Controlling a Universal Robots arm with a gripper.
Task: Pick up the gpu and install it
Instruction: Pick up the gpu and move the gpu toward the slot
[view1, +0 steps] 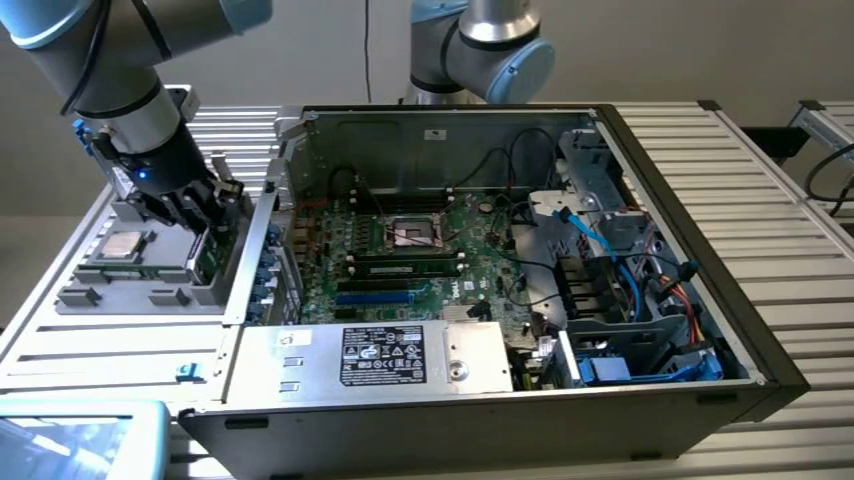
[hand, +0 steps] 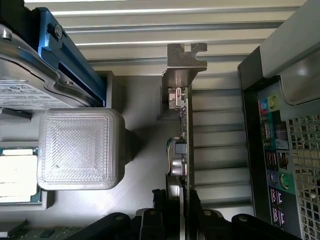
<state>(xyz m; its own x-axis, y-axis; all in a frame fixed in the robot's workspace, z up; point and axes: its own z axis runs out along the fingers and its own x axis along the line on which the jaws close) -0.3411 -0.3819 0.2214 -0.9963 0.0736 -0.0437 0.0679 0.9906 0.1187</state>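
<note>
The gpu (hand: 181, 125) stands on edge in a slot of the grey parts holder (view1: 134, 285), seen edge-on with its silver bracket (hand: 184, 62) at the far end. In the exterior view a strip of its green board (view1: 207, 258) shows below the black fingers, at the holder's side nearest the computer case. My gripper (view1: 200, 215) reaches down over it. In the wrist view the gripper (hand: 176, 205) has a finger (hand: 159, 210) on each face of the card, and the pads look pressed against it. The card still rests in the holder.
The open computer case (view1: 747, 330) lies to the exterior view's right, with the motherboard (view1: 400, 250) and its blue slots (view1: 380, 295) exposed and the power supply (view1: 374, 355) in front. A processor (view1: 123, 243) and a hard drive (hand: 30, 85) sit in the holder. A second arm (view1: 481, 50) stands behind.
</note>
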